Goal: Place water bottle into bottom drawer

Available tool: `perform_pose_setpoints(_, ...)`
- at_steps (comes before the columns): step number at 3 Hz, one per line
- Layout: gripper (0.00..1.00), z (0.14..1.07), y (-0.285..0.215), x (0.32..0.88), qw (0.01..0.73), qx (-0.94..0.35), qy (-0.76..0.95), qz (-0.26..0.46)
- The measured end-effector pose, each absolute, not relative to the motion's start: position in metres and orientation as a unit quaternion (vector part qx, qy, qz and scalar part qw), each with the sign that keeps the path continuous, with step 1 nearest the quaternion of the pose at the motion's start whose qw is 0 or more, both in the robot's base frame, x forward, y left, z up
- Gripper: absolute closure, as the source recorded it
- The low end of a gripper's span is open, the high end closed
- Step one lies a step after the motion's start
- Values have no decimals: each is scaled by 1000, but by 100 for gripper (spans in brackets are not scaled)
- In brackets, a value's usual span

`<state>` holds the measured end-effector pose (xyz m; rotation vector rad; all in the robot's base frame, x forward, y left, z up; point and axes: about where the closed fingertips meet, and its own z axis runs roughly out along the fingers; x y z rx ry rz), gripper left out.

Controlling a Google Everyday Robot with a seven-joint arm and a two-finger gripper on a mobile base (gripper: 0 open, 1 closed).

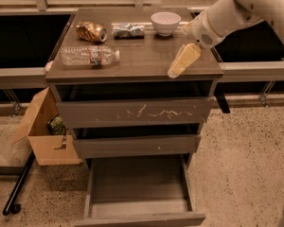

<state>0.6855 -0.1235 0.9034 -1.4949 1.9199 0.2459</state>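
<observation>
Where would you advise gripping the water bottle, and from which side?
Likely across the middle of the water bottle, from above: it lies on its side, cap pointing right. The gripper hovers over the right front of the cabinet top.

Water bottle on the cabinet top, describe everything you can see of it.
The water bottle is clear crinkled plastic with a white cap and a narrow red-green label band. It lies on its side on the left of the cabinet top, cap pointing right, touching nothing else. The gripper hovers over the top's right front, apart from it.
</observation>
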Motion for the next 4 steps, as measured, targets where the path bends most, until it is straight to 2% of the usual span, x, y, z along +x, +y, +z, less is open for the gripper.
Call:
perform_pose_setpoints(2, 0, 898, -115, 692, 344, -575, 737, 88)
perform_pose_setpoints(4, 0, 881, -82, 714, 359, -582, 726, 72)
